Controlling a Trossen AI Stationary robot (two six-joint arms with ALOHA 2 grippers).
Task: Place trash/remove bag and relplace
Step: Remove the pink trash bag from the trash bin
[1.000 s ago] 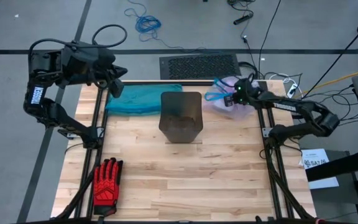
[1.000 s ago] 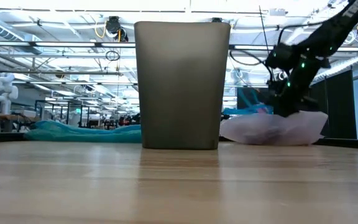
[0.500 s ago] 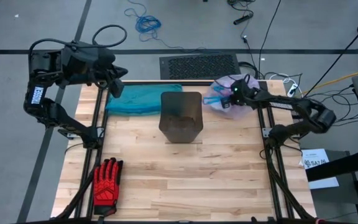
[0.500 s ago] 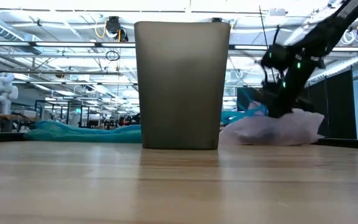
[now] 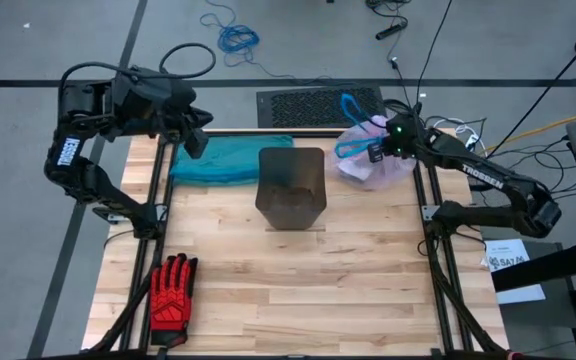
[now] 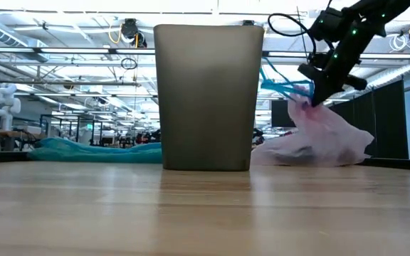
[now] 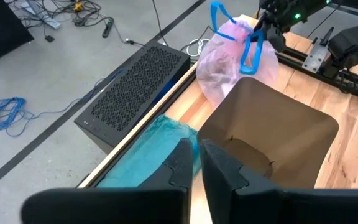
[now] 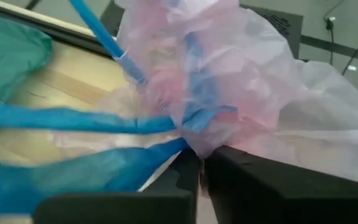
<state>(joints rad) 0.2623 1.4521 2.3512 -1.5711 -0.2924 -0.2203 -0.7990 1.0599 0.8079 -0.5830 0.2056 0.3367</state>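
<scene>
I am gripping the thin, crinkly pink plastic bag (image 5: 373, 160) by its gathered neck with my right hand (image 5: 376, 152), far right of the desk (image 5: 298, 280); it looks light, limp, slippery. My left hand (image 5: 194, 140) is waiting closed, far left.

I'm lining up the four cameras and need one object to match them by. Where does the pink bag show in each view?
High view: the pink bag is at the table's far right edge, pinched at its gathered neck by the right gripper.
Low view: right of the bin, the bag lifted at the neck.
Left wrist view: beyond the bin, the bag.
Right wrist view: the bag fills the frame.
Shared landmark: the bin, except in the right wrist view.
</scene>
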